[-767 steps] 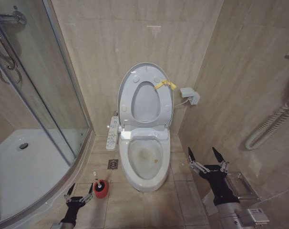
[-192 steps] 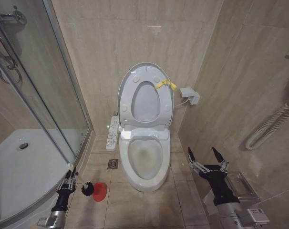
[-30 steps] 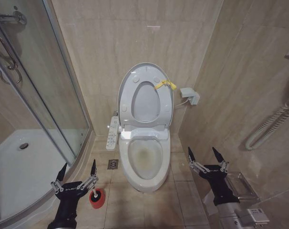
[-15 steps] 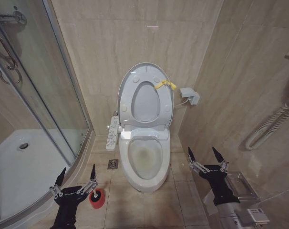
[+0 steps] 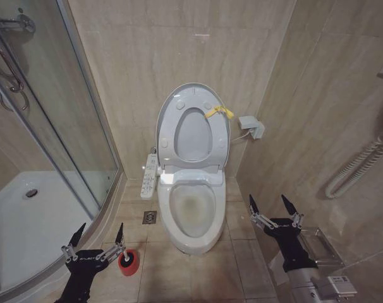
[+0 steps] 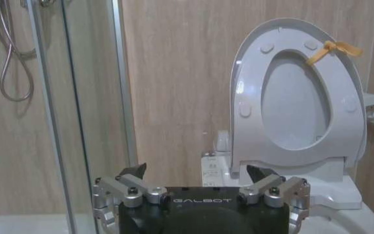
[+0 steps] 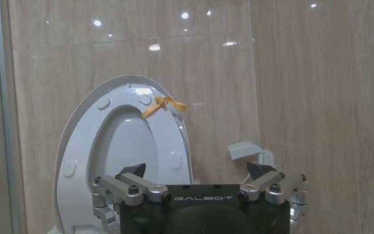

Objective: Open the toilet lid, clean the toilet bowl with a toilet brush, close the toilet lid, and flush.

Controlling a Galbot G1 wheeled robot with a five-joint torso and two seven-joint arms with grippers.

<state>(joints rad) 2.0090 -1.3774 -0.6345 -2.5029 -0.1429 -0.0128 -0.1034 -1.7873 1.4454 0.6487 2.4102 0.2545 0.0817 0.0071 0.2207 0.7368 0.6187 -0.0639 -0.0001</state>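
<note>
The toilet lid [image 5: 193, 94] stands raised against the back wall with the seat ring folded up on it and a yellow tag [image 5: 218, 112] at its edge. Below it the toilet bowl [image 5: 193, 212] lies uncovered, with yellowish stains inside. The toilet brush [image 5: 129, 262] stands in its red base on the floor, left of the bowl. My left gripper [image 5: 102, 228] hovers open just left of the brush, holding nothing. My right gripper [image 5: 268, 202] is open and idle to the right of the bowl. The left wrist view has the lid [image 6: 297, 97] beyond the left gripper [image 6: 196, 171]; the right wrist view has the lid [image 7: 128, 156] beyond the right gripper [image 7: 196, 170].
A glass shower enclosure [image 5: 59, 126] with a white tray [image 5: 27, 227] fills the left side. A long remote panel [image 5: 150, 175] hangs beside the toilet, a floor drain [image 5: 150, 218] lies below it, and a wall box [image 5: 251, 126] sits on the right.
My left gripper, open, has moved well up, still beside the brush in the head view. The brush, toilet and right arm have stayed put.
</note>
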